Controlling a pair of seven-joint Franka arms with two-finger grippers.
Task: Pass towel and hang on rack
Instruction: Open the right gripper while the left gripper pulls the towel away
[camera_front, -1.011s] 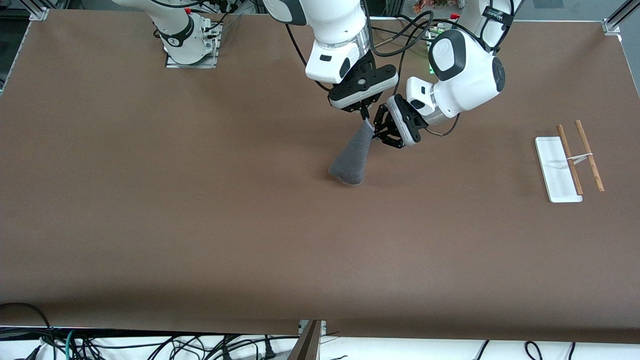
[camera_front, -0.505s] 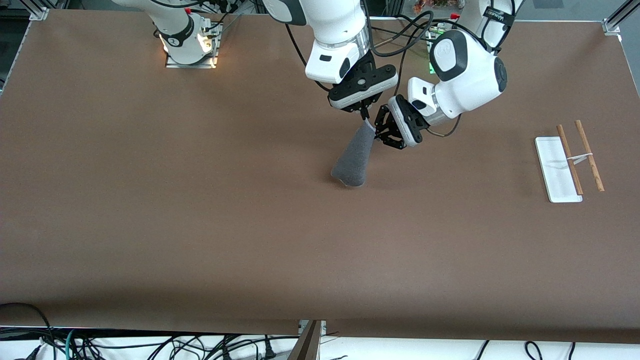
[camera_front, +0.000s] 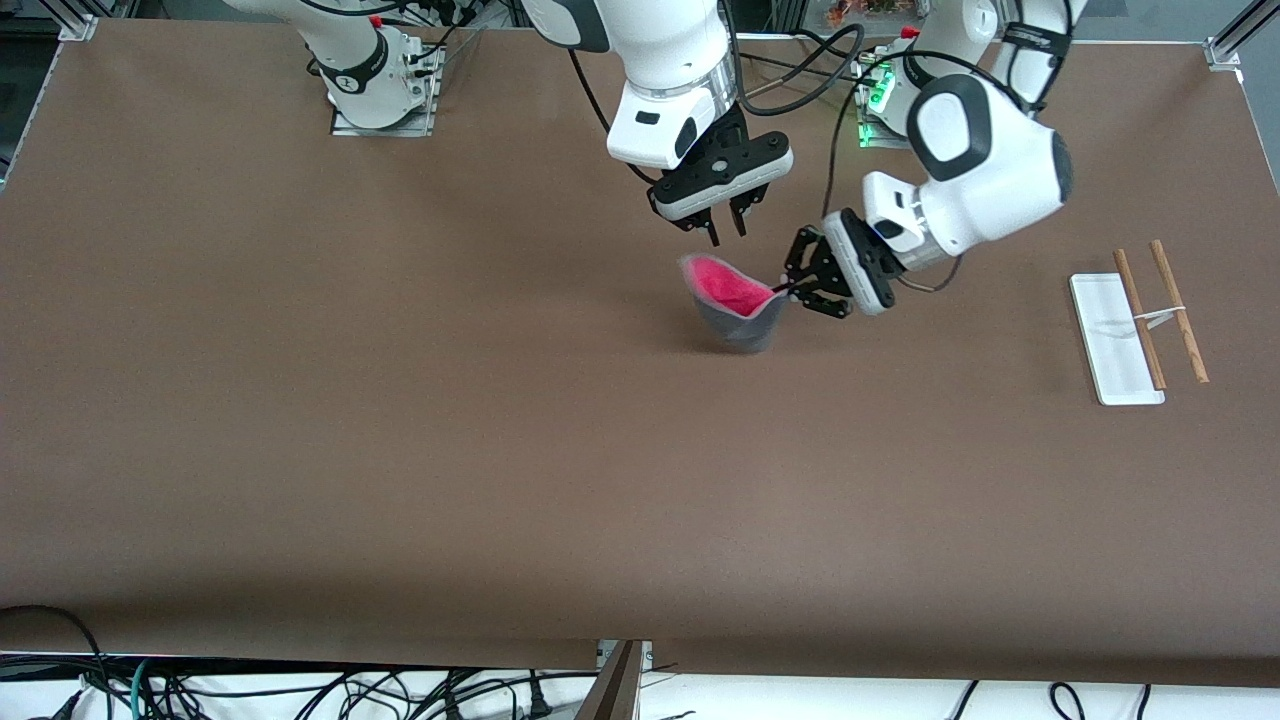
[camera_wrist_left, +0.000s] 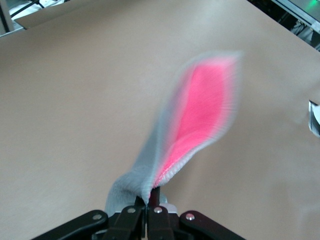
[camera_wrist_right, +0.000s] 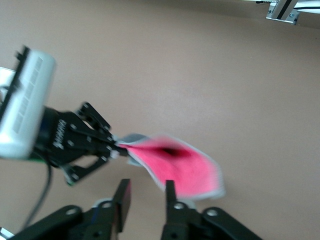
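Observation:
The towel (camera_front: 738, 298) hangs in the air over the middle of the table, grey outside, bright pink-red inside. My left gripper (camera_front: 783, 290) is shut on one corner of it; in the left wrist view the towel (camera_wrist_left: 197, 120) rises from the shut jaws. My right gripper (camera_front: 728, 225) is open and empty just above the towel; the right wrist view shows the towel (camera_wrist_right: 177, 167) past its open fingers, and the left gripper (camera_wrist_right: 112, 145) pinching it. The rack (camera_front: 1140, 320) stands near the left arm's end of the table, with a white base and two brown rods.
The brown table (camera_front: 400, 450) is bare apart from the rack. Cables lie along the table's edge nearest the camera (camera_front: 300, 690).
My right gripper has opened and let go of the towel. My left gripper has pulled the towel toward the rack end; the towel has swung open, showing its pink side.

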